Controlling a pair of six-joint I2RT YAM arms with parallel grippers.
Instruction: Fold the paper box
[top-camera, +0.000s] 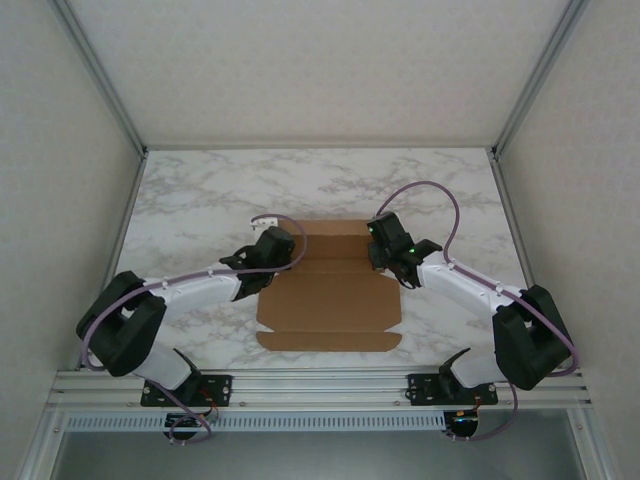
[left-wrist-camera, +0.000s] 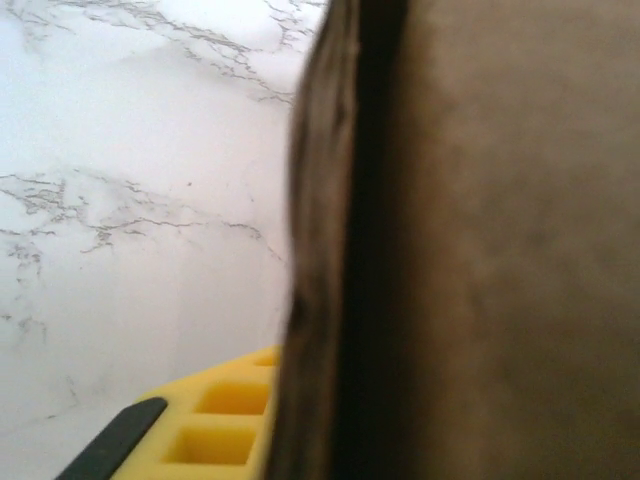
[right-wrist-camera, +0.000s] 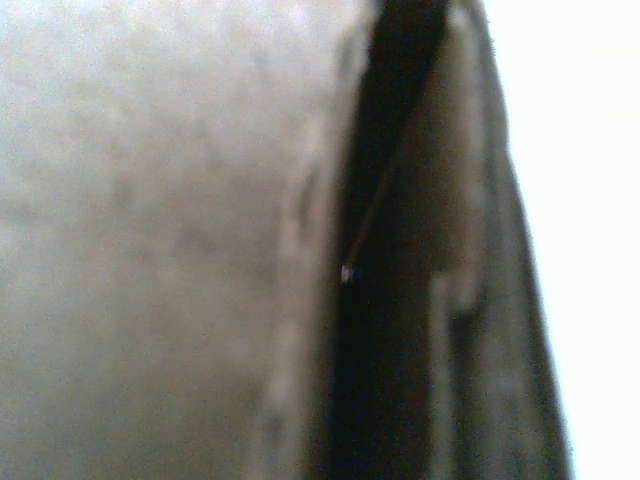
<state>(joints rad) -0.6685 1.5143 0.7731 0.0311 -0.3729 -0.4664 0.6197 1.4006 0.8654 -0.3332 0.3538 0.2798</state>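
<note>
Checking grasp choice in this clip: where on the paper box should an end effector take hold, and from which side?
Probably by a far side flap, coming from the outer side with the jaws straddling its thin edge. The paper box lies mostly flat on the table, so its middle gives nothing to pinch; the flap's edge stands raised.

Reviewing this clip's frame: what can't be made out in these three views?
Top external: fingertips of the left gripper and right gripper, hidden under their own housings at the paper box.
Left wrist: box's shape, cardboard too close and blurred.
Right wrist: any grip on the flap, blurred cardboard covers it.
</note>
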